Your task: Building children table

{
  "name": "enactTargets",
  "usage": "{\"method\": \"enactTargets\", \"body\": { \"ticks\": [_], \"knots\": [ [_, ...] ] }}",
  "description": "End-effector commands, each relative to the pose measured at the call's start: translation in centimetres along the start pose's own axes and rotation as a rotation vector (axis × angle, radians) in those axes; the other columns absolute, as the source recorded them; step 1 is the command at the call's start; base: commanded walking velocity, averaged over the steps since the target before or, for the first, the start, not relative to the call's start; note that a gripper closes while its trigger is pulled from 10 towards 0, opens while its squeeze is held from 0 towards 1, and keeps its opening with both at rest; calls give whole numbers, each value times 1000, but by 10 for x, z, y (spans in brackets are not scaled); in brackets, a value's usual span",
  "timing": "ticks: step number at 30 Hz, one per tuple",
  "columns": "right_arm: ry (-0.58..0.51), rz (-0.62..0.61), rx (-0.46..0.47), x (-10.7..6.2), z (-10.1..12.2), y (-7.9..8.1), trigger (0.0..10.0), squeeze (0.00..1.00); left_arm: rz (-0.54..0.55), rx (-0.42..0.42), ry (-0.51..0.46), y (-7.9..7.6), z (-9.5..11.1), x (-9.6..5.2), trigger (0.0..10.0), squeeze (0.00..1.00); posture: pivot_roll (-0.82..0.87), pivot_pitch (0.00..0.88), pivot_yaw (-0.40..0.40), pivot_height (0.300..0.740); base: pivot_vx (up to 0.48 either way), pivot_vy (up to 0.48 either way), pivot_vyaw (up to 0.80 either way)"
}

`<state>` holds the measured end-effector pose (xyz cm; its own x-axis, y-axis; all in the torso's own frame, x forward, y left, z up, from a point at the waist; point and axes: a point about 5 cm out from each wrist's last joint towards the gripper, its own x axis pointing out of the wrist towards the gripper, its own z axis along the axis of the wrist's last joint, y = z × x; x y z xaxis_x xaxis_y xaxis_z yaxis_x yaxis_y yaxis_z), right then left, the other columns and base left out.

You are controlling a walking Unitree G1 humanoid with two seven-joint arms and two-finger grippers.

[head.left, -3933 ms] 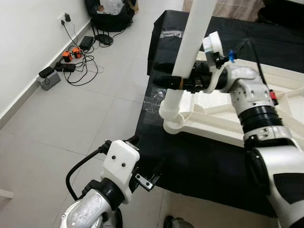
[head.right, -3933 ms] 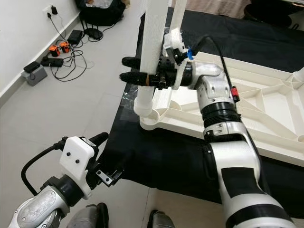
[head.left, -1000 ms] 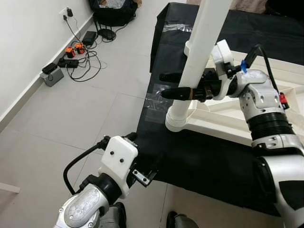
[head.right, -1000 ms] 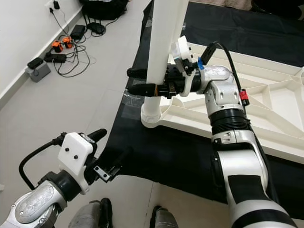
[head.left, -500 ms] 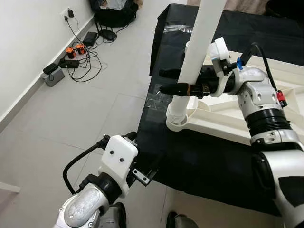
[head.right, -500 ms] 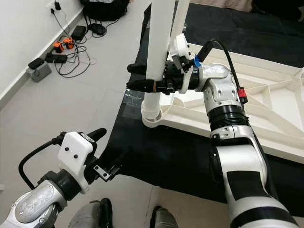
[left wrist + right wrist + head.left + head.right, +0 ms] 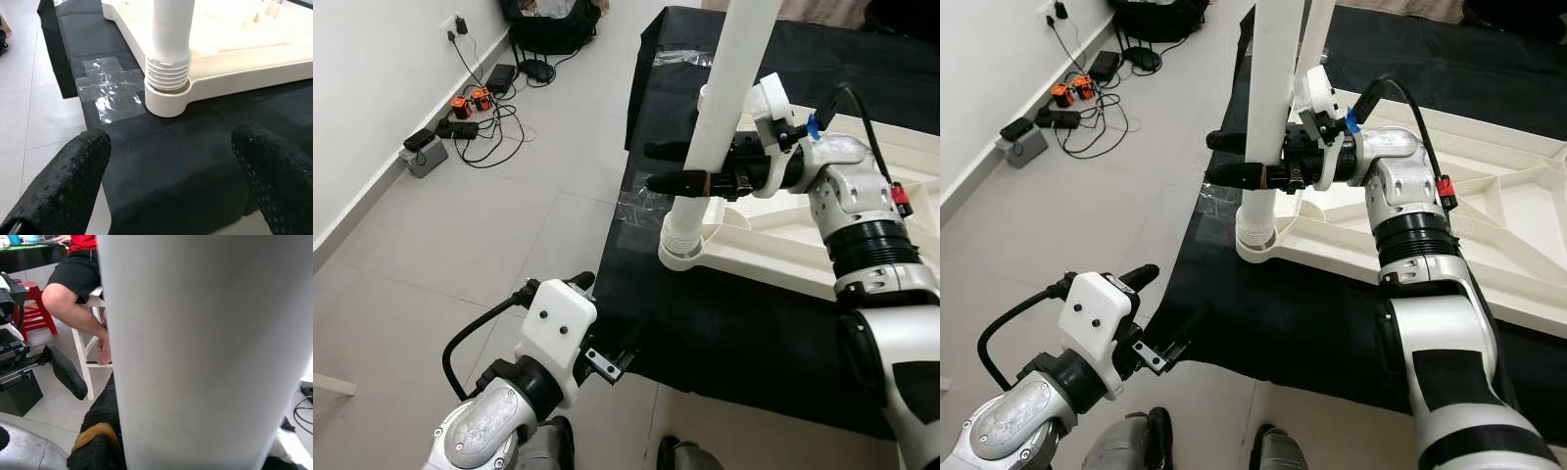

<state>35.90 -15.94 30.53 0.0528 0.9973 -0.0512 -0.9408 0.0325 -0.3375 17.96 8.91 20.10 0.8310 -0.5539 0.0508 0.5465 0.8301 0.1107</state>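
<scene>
Room: grey tiled floor (image 7: 460, 225), white wall on the robot's left, with chargers and cables (image 7: 460, 113) along its foot.
Work surface: black cloth (image 7: 1263, 313) spread over a table, a patch of clear tape (image 7: 110, 90) near its edge.
Tabletop: white tabletop (image 7: 1498, 245) lies underside up on the cloth, ribs showing.
Table leg: white table leg (image 7: 729, 93) stands upright, its ribbed end in the corner socket (image 7: 166, 98).
Right gripper: right gripper (image 7: 1244, 157) is clenched on the table leg above the socket, one black finger either side.
Left gripper: left gripper (image 7: 171, 166) hangs low beside the cloth edge, fingers (image 7: 63, 181) spread wide, holding nothing; the socket is ahead of it.
Right wrist view: the leg close up; behind it a seated person (image 7: 78, 284) on a white stool, and a red stool (image 7: 34, 308).
</scene>
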Motion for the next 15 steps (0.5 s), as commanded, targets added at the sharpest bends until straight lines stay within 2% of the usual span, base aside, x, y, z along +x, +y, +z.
{"method": "enactTargets", "body": {
  "ticks": [1,12,15],
  "knots": [
    [-24,15,-18,-5,6,1,10000,0,-8,-2,12,-1,-3,-3,10000,0,137,258,-23,740,0,0,0],
    [-22,16,-18,-7,7,1,10000,0,-14,-4,13,-2,-4,-3,10000,0,134,252,-20,740,0,0,0],
    [-15,29,-4,-5,1,6,10000,0,-17,-4,11,-3,-3,-3,10000,0,134,250,-19,740,0,0,0]
  ]
}}
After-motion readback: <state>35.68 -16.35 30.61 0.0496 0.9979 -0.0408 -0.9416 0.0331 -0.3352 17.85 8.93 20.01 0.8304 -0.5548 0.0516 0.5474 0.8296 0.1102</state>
